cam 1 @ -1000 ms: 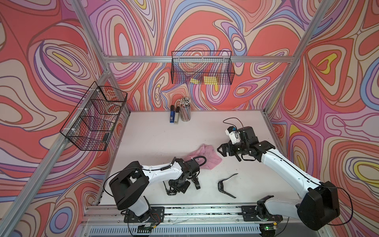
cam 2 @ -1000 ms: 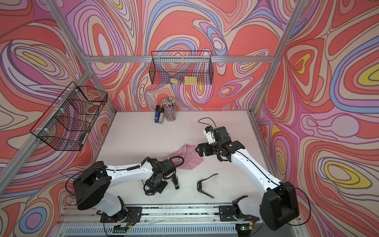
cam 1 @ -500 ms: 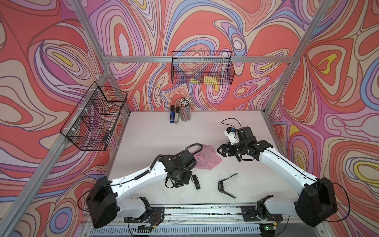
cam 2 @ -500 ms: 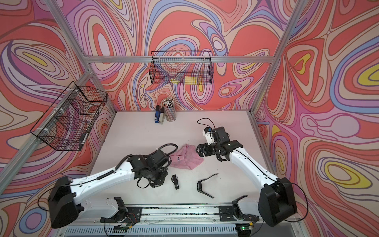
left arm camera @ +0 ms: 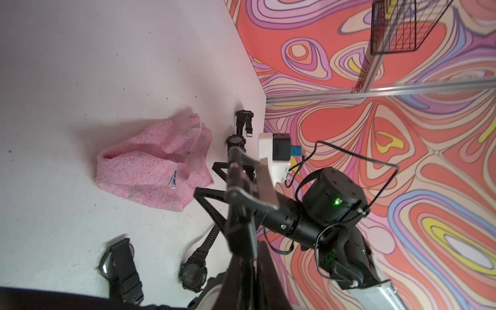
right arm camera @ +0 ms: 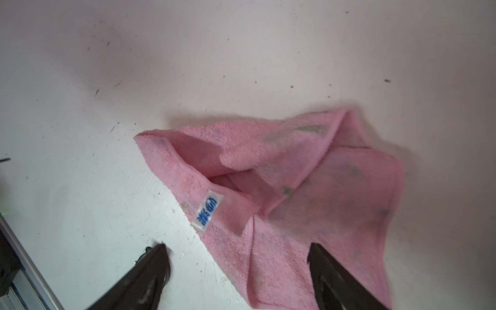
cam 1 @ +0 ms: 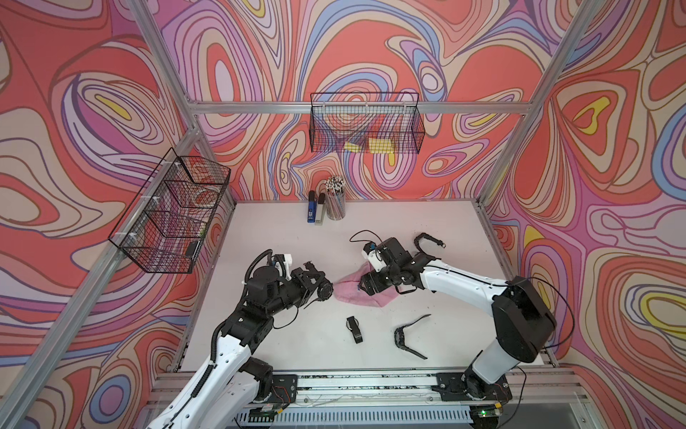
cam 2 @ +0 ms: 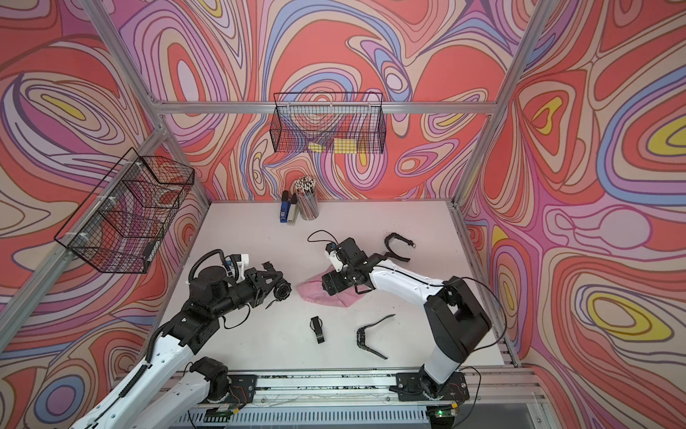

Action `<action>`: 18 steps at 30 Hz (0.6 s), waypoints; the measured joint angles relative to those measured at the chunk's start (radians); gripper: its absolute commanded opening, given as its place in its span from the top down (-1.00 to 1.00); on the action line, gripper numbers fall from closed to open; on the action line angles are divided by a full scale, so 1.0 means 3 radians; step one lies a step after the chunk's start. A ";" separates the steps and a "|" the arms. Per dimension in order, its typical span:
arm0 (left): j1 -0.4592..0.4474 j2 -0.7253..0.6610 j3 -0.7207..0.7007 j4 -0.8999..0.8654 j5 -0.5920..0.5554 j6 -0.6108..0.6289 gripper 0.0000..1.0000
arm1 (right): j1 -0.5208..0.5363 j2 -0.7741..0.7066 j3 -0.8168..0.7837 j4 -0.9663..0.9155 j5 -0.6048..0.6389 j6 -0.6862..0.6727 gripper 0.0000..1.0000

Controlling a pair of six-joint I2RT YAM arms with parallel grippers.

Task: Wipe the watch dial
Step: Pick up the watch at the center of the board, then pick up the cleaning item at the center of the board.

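Basically, left gripper (cam 1: 320, 286) jaws clenched on a black watch (cam 1: 326, 292), held above the table (cam 1: 260, 230). The dial sits at the jaw tips, turned toward the pink cloth (right arm camera: 308, 174), and one strap end trails down and back toward the arm. The strap's full line is hard to read, blurred edge-on in the left wrist view. Right gripper (right arm camera: 236, 246) jaws spread wide, released, low over the cloth, one finger over fabric, one over bare table; contact unclear. Cloth crumpled mid-table, label up. White speckled table also carries a short watch (cam 1: 354, 328), a splayed watch (cam 1: 408, 336) and a curled watch (cam 1: 430, 241) partly behind the right arm. Swirl-patterned walls (cam 1: 612, 167), wire baskets (cam 1: 365, 122), pencil cup (cam 1: 336, 202) at the back.
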 measured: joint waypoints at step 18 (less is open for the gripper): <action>0.0028 -0.0116 -0.0523 0.1259 0.0003 -0.1288 1.00 | 0.0193 0.0615 0.0145 0.0248 0.0003 -0.0097 1.00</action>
